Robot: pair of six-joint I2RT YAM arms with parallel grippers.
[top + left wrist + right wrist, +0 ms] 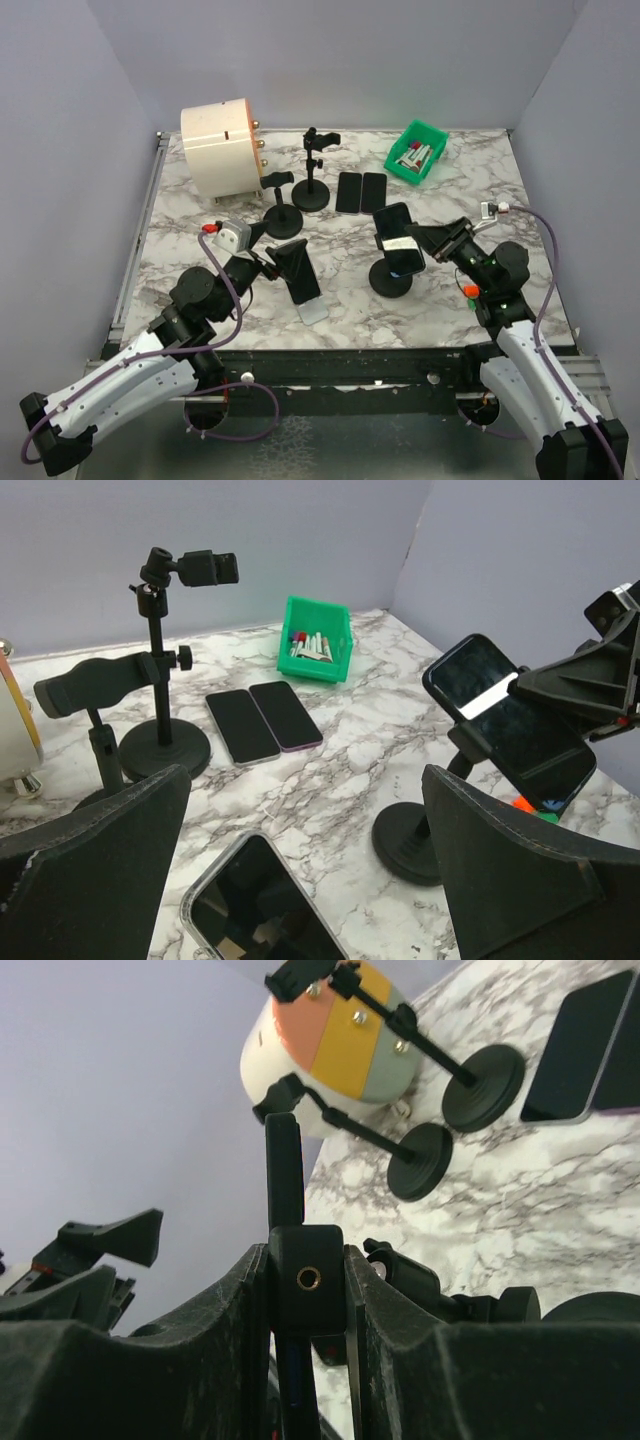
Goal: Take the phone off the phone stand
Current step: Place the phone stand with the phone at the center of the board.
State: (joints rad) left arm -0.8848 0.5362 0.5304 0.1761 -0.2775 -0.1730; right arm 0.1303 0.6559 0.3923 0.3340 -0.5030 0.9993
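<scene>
A dark phone point(397, 238) sits tilted in the clamp of a black phone stand point(391, 279) at mid-table. My right gripper point(425, 240) reaches in from the right and is shut on the stand's clamp block point(308, 1275). The phone point(284, 1165) stands edge-on above that block. From the left wrist, the phone point(510, 720) rests on the stand point(410, 840) with the right gripper point(590, 680) at its far side. My left gripper point(285, 262) is open, well above another phone point(255, 910) lying flat, fingers point(100, 860) wide apart.
Two empty stands point(312, 170) point(280, 215) are at the back left, beside a cream cylinder point(222, 147). Two dark phones point(360, 192) lie flat behind the stand. A green bin point(416, 152) sits at the back right. Grey walls enclose the table.
</scene>
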